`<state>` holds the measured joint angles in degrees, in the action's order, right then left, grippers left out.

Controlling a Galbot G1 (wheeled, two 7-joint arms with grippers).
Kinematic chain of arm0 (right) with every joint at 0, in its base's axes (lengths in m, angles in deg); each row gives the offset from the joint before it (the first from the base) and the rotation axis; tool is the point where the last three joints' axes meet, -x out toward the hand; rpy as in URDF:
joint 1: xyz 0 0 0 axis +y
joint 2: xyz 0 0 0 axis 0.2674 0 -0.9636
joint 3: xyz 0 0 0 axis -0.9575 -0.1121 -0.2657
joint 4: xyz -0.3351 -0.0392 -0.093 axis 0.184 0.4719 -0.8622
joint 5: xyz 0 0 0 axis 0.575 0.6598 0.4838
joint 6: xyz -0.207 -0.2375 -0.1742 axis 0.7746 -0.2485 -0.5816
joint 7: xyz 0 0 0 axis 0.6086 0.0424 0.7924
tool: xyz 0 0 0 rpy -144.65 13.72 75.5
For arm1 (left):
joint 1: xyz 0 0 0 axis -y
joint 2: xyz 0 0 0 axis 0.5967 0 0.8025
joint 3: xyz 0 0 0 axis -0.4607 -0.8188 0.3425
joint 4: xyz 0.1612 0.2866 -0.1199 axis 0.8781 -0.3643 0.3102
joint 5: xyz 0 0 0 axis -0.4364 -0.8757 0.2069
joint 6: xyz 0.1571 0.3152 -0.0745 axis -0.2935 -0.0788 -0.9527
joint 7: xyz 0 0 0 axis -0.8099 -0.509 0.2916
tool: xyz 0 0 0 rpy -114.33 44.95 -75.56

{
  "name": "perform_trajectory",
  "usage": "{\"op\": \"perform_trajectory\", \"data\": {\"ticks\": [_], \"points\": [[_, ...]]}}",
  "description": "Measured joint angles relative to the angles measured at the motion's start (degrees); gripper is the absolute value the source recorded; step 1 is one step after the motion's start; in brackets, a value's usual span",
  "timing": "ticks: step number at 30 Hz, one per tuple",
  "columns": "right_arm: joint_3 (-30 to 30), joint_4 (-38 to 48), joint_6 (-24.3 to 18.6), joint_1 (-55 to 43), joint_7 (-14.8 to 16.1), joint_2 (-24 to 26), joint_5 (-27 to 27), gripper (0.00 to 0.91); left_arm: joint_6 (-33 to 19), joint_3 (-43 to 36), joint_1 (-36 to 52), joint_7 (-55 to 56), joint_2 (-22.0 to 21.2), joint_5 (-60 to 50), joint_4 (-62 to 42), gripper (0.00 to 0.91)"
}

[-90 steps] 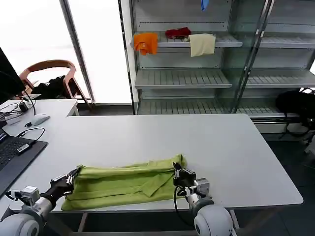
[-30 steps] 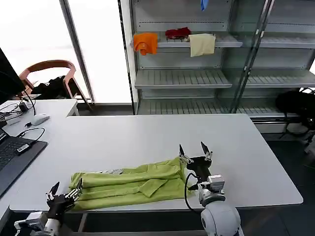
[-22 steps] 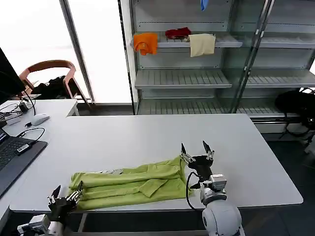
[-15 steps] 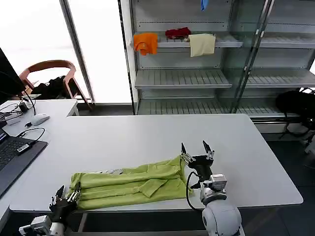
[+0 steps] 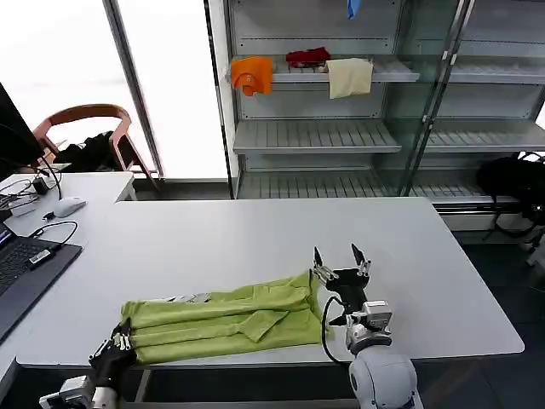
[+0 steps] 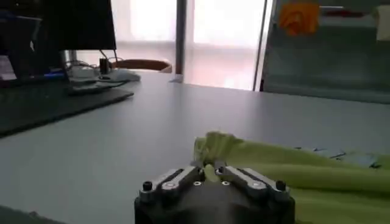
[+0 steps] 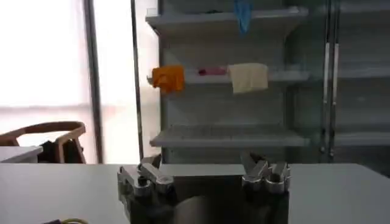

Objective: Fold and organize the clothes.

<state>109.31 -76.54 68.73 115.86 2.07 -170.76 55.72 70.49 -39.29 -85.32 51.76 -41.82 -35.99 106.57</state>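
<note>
A lime yellow-green T-shirt (image 5: 223,317) lies folded into a long, narrow band near the front edge of a white table (image 5: 255,239), in the lower centre of the head view. It runs from lower left up toward centre right, with creases and overlapping layers along its length and a bit of white print showing near its left part. In the left wrist view the same shirt (image 6: 292,170) bunches into a soft ridge on the tabletop.

The left gripper (image 5: 119,344) sits at the shirt's left end, low in the frame at the table's front edge. Its fingers are drawn close together at the cloth's corner — in the left wrist view (image 6: 210,170) a fold of green fabric sits between the two finger bases, so it seems pinched on the shirt.

The right gripper (image 5: 338,261) stands just beside the shirt's right end, right of centre, its two fingers spread wide and pointing up, holding nothing. The right wrist view (image 7: 204,173) shows the same wide gap between the fingers.

Outward from there: a laptop (image 5: 21,268) and a mouse (image 5: 68,205) at the left edge, and a wooden chair (image 5: 85,128) behind. At the back, metal shelving (image 5: 315,136) carries an orange cloth (image 5: 252,74), a red cloth (image 5: 306,57) and a cream cloth (image 5: 349,77) along the top of the frame.
</note>
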Motion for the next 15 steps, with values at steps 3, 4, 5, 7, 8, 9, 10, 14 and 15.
{"op": "perform_trajectory", "data": {"ticks": [3,4,5,7,8,9,10,14,15], "points": [[0.2,0.0,0.1,-0.1,-0.1,0.0,0.0,0.907,-0.7,-0.1,0.3,0.0,0.0,-0.3,-0.3,0.0],[0.2,0.0,0.1,-0.1,-0.1,0.1,0.0,0.907,-0.9,-0.1,0.4,0.0,0.0,-0.5,-0.3,0.0],[0.3,0.0,0.1,0.0,-0.2,0.1,0.0,0.907,-1.2,0.0,0.5,0.0,0.0,-0.6,-0.3,0.0],[0.4,-0.1,0.1,0.0,-0.3,0.1,0.0,0.907,-1.7,0.1,0.7,-0.1,0.1,-1.0,-0.3,0.0],[0.5,-0.2,0.2,0.1,-0.3,0.1,0.0,0.907,-2.0,0.3,0.9,-0.2,0.2,-1.2,-0.3,0.0],[0.5,-0.2,0.2,0.1,-0.4,0.1,0.0,0.907,-2.3,0.4,1.0,-0.3,0.4,-1.5,-0.3,0.0],[0.6,-0.2,0.2,0.1,-0.4,0.1,0.0,0.907,-2.6,0.6,1.1,-0.5,0.5,-1.8,-0.4,0.0],[0.9,-0.2,0.2,0.2,-0.8,0.2,0.0,0.907,-4.1,1.6,1.9,-1.3,1.3,-4.4,-1.1,0.0],[1.0,-0.2,0.2,0.2,-0.8,0.2,0.0,0.907,-4.5,1.9,2.1,-1.5,1.5,-5.2,-1.4,0.0]]}}
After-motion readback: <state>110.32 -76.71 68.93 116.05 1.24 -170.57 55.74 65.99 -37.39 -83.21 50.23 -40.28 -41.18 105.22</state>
